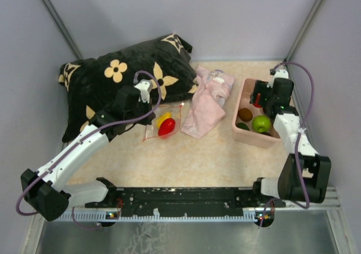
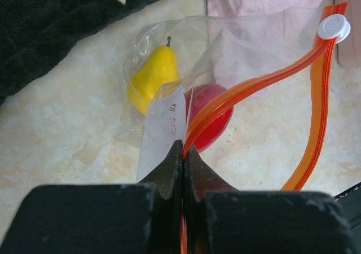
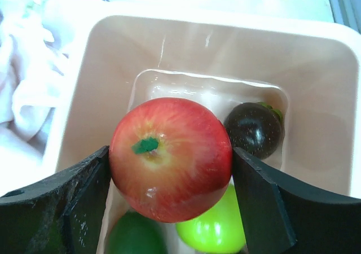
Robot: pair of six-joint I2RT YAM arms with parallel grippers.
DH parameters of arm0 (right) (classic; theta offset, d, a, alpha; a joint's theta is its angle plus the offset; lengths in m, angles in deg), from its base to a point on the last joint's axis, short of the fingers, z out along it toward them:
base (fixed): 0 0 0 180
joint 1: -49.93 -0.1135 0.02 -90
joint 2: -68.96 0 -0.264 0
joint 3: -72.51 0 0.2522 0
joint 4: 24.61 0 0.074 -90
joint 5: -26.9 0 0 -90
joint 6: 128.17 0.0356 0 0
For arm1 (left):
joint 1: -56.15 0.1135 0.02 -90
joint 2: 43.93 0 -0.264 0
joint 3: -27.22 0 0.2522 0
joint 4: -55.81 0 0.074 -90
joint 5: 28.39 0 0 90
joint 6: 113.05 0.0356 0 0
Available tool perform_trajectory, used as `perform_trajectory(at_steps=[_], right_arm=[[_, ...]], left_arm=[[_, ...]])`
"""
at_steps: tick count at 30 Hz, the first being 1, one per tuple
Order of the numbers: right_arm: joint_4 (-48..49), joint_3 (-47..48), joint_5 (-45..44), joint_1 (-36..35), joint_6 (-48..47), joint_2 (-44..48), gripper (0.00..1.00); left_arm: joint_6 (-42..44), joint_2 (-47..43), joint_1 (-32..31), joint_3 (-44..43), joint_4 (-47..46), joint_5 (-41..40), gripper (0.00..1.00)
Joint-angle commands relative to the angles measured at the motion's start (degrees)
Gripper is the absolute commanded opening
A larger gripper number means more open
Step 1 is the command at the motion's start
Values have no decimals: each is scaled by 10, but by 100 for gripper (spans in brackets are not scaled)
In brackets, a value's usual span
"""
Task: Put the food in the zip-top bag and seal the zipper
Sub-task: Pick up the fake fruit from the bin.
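The clear zip-top bag [image 1: 163, 124] lies left of centre with a yellow pear [image 2: 153, 76] and a red fruit [image 2: 213, 121] inside. My left gripper [image 2: 184, 150] is shut on the bag's orange-red zipper [image 2: 248, 90] at its near end; the white slider [image 2: 333, 26] sits at the far end and the mouth gapes. My right gripper [image 3: 169, 169] is shut on a red-and-yellow apple [image 3: 171, 157] over the pink bin [image 1: 243, 93], which holds a lime green apple [image 1: 261, 123], a dark fruit [image 3: 255, 128] and a dark green one [image 3: 134, 236].
A black pillow with cream flowers [image 1: 113, 79] lies at the back left, close behind the left gripper. A pale pink cloth [image 1: 206, 101] is crumpled between the bag and the bin. Grey walls enclose the table.
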Motion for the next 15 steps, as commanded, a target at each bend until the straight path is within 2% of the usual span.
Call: perform_trajectory(at_steps=[1, 9, 15], right_arm=[[-9, -3, 10, -8, 28, 88, 57], [-26, -9, 28, -90, 40, 178, 56], [18, -26, 31, -205, 68, 212, 56]], left_arm=[[-2, -2, 5, 3, -16, 15, 0], [-2, -3, 5, 1, -14, 24, 0], [0, 5, 5, -1, -6, 33, 0]])
